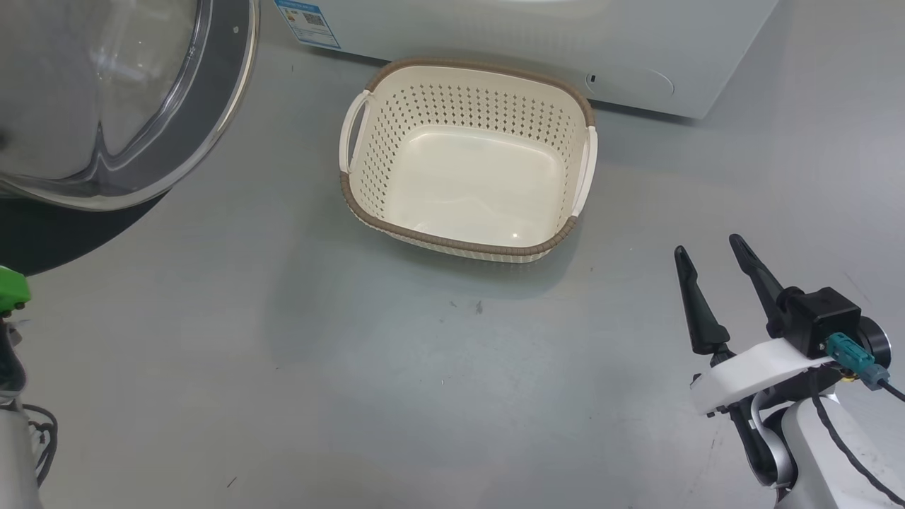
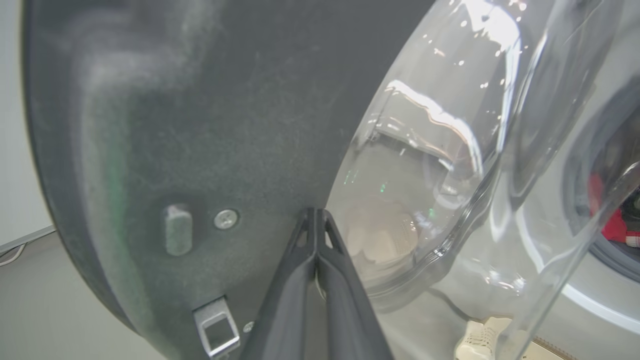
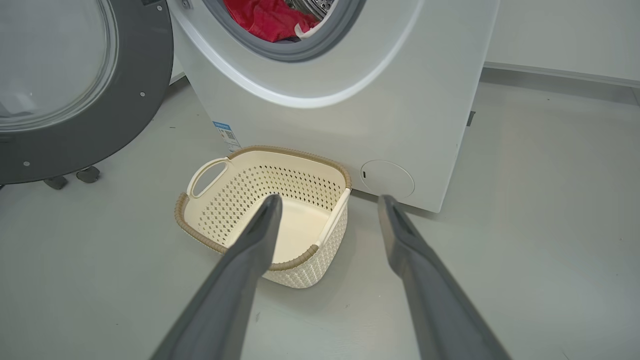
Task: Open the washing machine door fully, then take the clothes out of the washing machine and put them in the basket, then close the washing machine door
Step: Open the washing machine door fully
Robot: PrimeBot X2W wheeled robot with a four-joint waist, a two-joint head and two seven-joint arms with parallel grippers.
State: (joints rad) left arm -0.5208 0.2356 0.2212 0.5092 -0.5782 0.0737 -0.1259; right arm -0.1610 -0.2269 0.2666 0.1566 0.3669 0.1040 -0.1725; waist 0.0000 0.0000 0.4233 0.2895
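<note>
Washing machine door [image 3: 140,90] is seen swung out at the robot's left. The left end effector [image 2: 316,215] is pressed together, nothing pinched, tips set at the door's inner face where the dark ring meets the glass bowl; contact cannot be confirmed. The door is judged stiff and hinged, its glass slick, so pushing is better done on the ring. The right end effector [image 1: 708,246] is spread wide, empty, held high over the floor [image 1: 353,389] to the basket's right. The clothes [image 3: 265,20] are seen red in the drum of the washing machine [image 3: 400,110], behind the grey gasket. They are judged soft, light and limp, likely to drape and snag on the gasket lip; a bunched fold should be pinched. The basket [image 1: 452,245] sits empty on the floor just before the machine front. Open floor is left on the right; the door edge crowds the left.
</note>
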